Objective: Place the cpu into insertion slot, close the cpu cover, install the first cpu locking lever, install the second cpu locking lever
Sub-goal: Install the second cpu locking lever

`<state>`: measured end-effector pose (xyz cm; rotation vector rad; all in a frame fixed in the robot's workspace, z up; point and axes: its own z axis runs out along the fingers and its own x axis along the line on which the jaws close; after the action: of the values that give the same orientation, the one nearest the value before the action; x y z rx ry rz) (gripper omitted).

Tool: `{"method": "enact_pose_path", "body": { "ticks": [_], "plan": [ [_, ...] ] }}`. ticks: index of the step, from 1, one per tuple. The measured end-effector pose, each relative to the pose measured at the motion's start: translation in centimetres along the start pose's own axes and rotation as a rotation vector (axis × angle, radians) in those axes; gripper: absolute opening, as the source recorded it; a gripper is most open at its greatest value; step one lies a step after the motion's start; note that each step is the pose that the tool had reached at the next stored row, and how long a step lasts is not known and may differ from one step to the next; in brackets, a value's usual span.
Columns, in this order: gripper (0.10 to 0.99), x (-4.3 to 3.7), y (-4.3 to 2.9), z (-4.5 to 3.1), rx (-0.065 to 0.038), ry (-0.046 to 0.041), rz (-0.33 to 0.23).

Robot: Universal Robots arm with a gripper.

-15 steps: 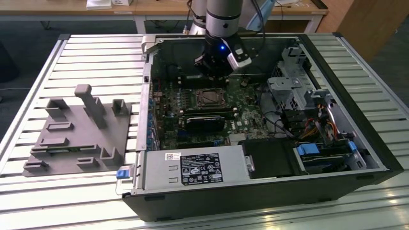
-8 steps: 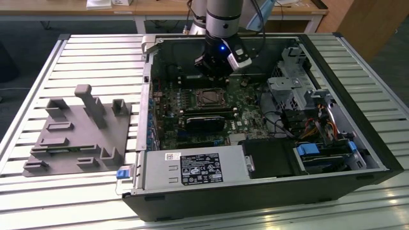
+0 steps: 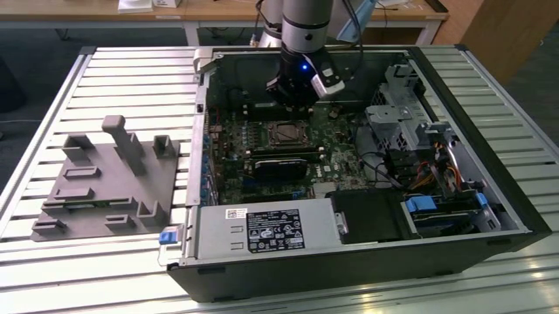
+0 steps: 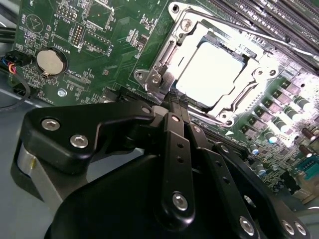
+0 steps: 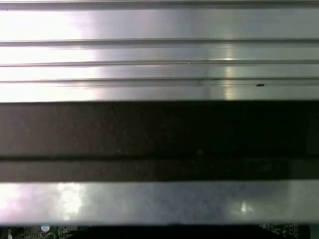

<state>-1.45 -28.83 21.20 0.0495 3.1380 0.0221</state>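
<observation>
The gripper (image 4: pixel 175 99), fingers pressed together and holding nothing, is hanging at the edge of the cover (image 4: pixel 164 55), which is lying flat over the seated cpu (image 4: pixel 209 74), seemingly to work a lever.

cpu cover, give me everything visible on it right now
The cpu cover is a thin silvery metal frame with a cut-out centre, lying flat and closed over the cpu, whose pale top shows through the opening. It sits on the green motherboard, with screws at its corners and a thin metal lever running along one edge. The gripper has its fingertips together just off the cover's near corner; contact cannot be told. In the exterior view it sits below the arm.
</observation>
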Motion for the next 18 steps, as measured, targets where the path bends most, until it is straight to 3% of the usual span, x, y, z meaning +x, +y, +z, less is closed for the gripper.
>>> {"method": "enact_pose_path", "body": {
  "ticks": [18],
  "plan": [
    [0.106,-0.01,-0.20,-0.26,0.000,0.0000,0.000]
  ]
}}
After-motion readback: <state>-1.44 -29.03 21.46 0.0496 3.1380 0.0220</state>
